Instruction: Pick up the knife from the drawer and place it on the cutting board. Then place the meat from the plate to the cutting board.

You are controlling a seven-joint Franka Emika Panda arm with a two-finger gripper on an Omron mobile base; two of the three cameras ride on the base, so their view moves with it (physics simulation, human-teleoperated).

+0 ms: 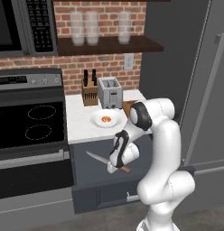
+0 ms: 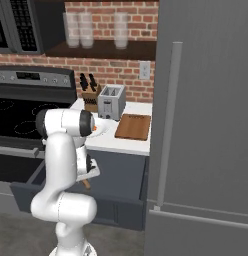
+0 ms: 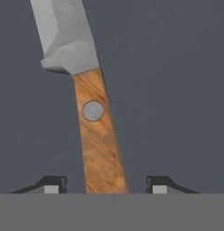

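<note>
The knife lies in the open dark grey drawer, blade pointing left. In the hand view its brown wooden handle runs up between the two fingertips, with a gap on each side. My gripper hangs open over the handle end, straddling it without touching. The white plate with the orange-red meat sits on the counter above the drawer. The reddish-brown cutting board lies on the counter right of the plate; in the left base view my arm hides most of it.
A silver toaster and a wooden knife block stand at the back of the counter. A black stove is to the left, a tall grey fridge to the right. A shelf with clear containers hangs above.
</note>
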